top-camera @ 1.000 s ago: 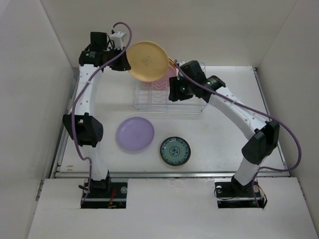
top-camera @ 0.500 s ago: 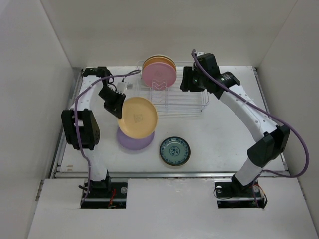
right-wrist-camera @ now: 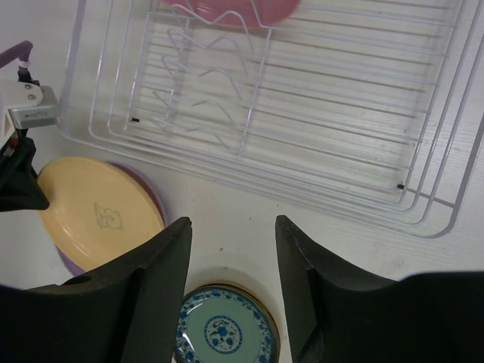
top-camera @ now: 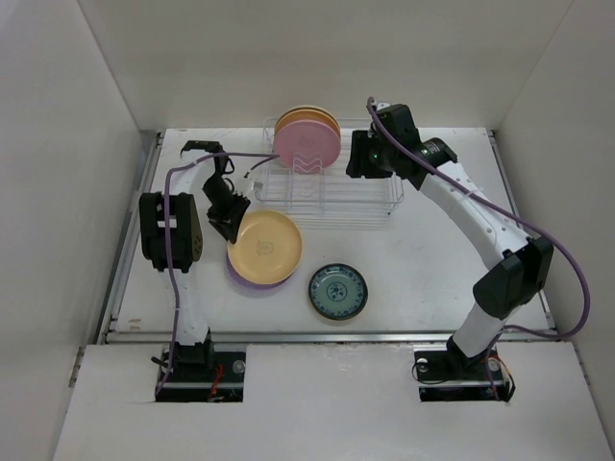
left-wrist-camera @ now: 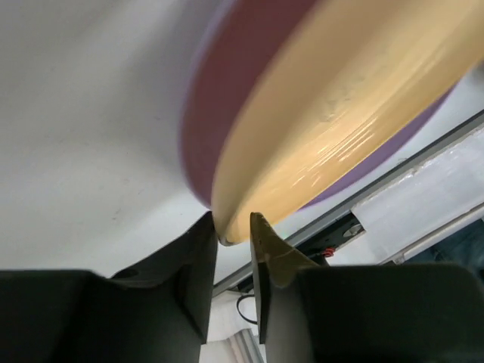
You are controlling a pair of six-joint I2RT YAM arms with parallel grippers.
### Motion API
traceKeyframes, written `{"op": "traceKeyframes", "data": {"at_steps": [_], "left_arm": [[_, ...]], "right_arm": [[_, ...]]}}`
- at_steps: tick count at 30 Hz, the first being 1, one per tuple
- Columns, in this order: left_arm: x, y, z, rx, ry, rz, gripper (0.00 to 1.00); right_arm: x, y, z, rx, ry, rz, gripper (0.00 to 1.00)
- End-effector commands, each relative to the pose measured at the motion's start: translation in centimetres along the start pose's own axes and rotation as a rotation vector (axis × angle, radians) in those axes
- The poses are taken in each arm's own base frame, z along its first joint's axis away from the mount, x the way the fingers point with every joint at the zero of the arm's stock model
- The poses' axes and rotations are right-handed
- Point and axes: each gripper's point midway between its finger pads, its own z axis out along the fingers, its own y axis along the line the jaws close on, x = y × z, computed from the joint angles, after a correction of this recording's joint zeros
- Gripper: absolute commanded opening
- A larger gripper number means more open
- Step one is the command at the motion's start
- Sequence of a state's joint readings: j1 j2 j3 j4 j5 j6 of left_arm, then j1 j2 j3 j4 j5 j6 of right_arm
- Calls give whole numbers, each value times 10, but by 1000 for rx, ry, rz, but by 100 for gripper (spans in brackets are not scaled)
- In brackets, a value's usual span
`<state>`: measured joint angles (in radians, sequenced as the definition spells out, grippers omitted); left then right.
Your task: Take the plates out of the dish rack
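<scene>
Your left end effector [left-wrist-camera: 234, 227] pinches the rim of the amber-yellow plate [top-camera: 266, 247], which lies over the lavender plate [left-wrist-camera: 198, 128] on the table [top-camera: 423, 269]. Your right end effector [right-wrist-camera: 233, 227] hangs half open above the dish rack [top-camera: 332, 197], where the pink plate [top-camera: 306, 146] stands upright.

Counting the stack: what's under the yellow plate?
A lavender plate; only its rim shows past the yellow plate, gripped at its edge by the left gripper. Its middle is covered.
</scene>
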<state>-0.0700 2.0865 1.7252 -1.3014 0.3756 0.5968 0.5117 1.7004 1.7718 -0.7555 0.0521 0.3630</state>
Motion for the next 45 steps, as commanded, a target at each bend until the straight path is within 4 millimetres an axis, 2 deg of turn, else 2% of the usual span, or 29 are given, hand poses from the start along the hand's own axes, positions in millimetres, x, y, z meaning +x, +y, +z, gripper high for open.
{"op": "traceKeyframes", "data": {"at_steps": [1,3,6,7,9,10,12,14,15,18,20,21,24,28,30,32,36,39,41,42,45], "left_arm": [[46,-24,-13,52,190,-40,22],[49,-25,-14,59,200,-32,27],[55,-29,-17,82,232,-23,44],[53,-31,-20,88,225,-23,49],[53,-32,-22,89,227,-24,50],[52,-35,-27,90,211,-21,50],[47,-35,-33,73,183,-10,53],[44,-38,-44,44,137,-2,56],[40,-38,-49,29,112,7,60],[37,-36,-58,-20,77,8,65],[37,-32,-61,-52,70,6,65],[35,-31,-60,-57,62,-5,65],[23,-27,-62,-90,2,-22,65],[5,-23,-69,-120,-80,-57,65],[1,-22,-71,-124,-89,-66,65],[-3,-22,-70,-116,-94,-65,65],[-2,-21,-66,-108,-79,-80,65],[1,-23,-61,-90,-63,-87,63],[1,-22,-58,-89,-62,-87,63],[1,-22,-58,-89,-62,-96,63],[-1,-21,-58,-93,-70,-93,63]], "right_arm": [[-7,5,-1,-14,-28,-2,54],[-9,6,1,-14,-29,-2,56],[-14,8,6,-14,-29,-12,61],[-21,11,8,-19,-42,-22,63],[-32,8,11,-8,-63,-30,68],[-50,13,10,-17,-114,-37,68],[-59,10,30,-8,-120,-73,69],[-83,19,51,-22,-169,-114,69],[-91,20,58,-24,-189,-159,69],[-117,31,84,-53,-274,-225,69],[-124,32,97,-54,-310,-275,69],[-127,31,110,-45,-334,-283,69],[-135,31,126,-38,-384,-319,64],[-128,31,155,-47,-393,-329,56],[-131,32,157,-50,-407,-328,51],[-125,22,171,-4,-400,-320,48],[-125,16,174,29,-399,-327,48],[-129,23,156,-4,-401,-344,48],[-124,15,150,27,-385,-372,48],[-128,21,136,25,-402,-372,48],[-127,12,130,69,-405,-386,48]]}}
